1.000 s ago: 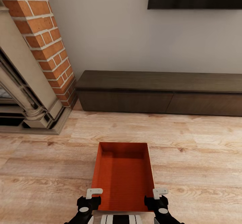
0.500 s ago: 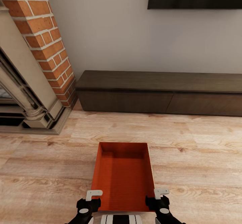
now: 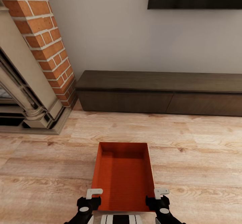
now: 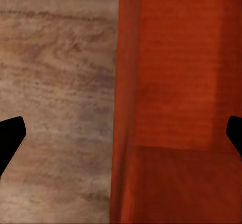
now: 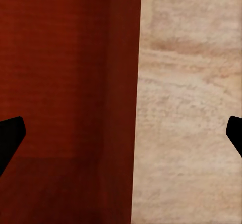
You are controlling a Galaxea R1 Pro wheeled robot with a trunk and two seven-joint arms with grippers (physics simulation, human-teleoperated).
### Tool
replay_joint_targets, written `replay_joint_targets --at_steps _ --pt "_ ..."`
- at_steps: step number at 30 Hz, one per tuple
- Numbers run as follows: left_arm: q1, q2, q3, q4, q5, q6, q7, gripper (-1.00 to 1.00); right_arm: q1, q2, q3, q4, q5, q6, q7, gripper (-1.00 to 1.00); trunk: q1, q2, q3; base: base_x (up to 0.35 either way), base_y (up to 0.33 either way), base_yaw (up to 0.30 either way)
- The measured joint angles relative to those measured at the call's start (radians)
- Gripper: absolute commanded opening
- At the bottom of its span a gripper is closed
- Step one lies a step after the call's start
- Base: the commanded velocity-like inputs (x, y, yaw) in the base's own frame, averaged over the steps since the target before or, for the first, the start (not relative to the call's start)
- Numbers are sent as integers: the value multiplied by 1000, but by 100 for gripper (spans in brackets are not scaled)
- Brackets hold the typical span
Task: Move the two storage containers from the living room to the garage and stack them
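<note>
The orange-red storage container (image 3: 123,177) lies on the wood-plank floor (image 3: 50,170) before the dark bench (image 3: 158,92). My left fingers (image 4: 9,138) are spread apart, straddling its left wall; my right fingers (image 5: 9,138) are likewise spread across its right wall.
</note>
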Motion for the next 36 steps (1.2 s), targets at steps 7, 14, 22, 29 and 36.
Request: replay_joint_targets --at_steps 7,14,22,29,36 --pt "-24 0 0 -5 0 2 0 100 0 0 0 0 0 0 0 100 0 0 0 0 0 0" --pt "-29 0 0 -5 1 3 0 100 0 0 0 0 0 0 0 100 0 0 0 0 0 0" --pt "-31 0 0 -3 1 4 0 100 0 0 0 0 0 0 0 100 0 0 0 0 0 0" --pt "-32 -1 0 -3 0 3 0 100 0 -1 0 0 0 0 0 100 0 0 0 0 0 0" --pt "-32 -1 0 -3 1 4 0 -100 0 -1 0 0 0 -1 1 -100 0 0 0 0 0 0"
